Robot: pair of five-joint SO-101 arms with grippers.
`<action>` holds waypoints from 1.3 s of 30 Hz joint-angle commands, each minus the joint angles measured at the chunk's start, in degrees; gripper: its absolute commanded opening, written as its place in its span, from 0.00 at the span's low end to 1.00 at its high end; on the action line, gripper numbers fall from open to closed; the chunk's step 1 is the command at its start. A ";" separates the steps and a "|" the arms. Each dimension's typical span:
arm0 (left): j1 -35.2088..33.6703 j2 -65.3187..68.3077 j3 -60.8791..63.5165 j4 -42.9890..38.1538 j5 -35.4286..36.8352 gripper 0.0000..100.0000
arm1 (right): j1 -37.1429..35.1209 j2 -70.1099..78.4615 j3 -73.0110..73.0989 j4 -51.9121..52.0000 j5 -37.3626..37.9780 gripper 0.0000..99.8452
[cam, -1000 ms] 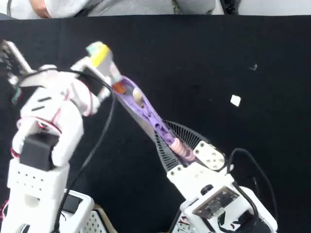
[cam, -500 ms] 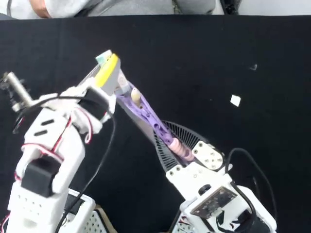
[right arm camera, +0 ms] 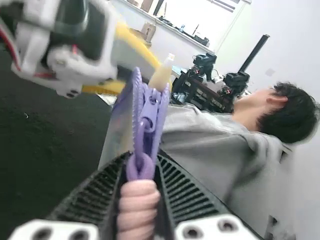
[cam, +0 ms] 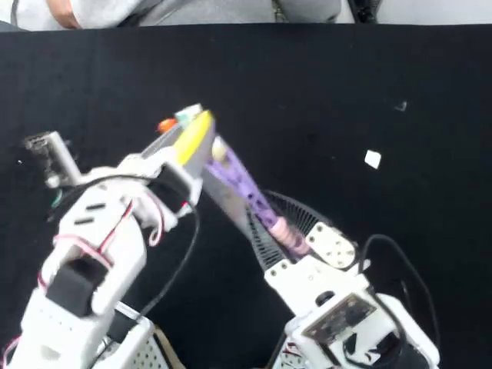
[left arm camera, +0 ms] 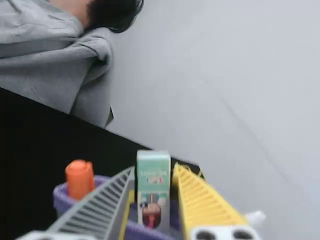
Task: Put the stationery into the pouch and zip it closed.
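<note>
Black cloth covers the table. Nearest us, at lower centre of the high view, the right gripper stays clenched on the pink pull of the purple pouch, which slants toward the upper left. At the pouch's upper end the left gripper grasps a mint-green box. Over the last second we saw it swing there from the frame's upper left, and it now sits beside an orange cap. We cannot read the box's label. Farther right lies a white scrap.
</note>
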 commanded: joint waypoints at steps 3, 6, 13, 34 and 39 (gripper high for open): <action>3.47 1.76 -0.40 0.44 -3.08 0.13 | -0.62 -8.40 -0.40 -0.53 0.53 0.01; 3.30 -0.70 -1.19 0.53 -3.96 0.13 | -0.62 -8.40 -0.31 -0.53 0.53 0.01; 3.30 -8.00 -4.53 2.64 -5.80 0.18 | -0.62 -8.40 -0.31 -0.53 0.53 0.01; -43.12 -3.08 -5.32 -1.14 2.20 0.21 | -0.62 -8.40 -0.22 -2.55 0.53 0.01; -38.37 11.08 8.92 -16.88 2.37 0.21 | -0.70 -8.40 -0.22 -4.31 0.09 0.01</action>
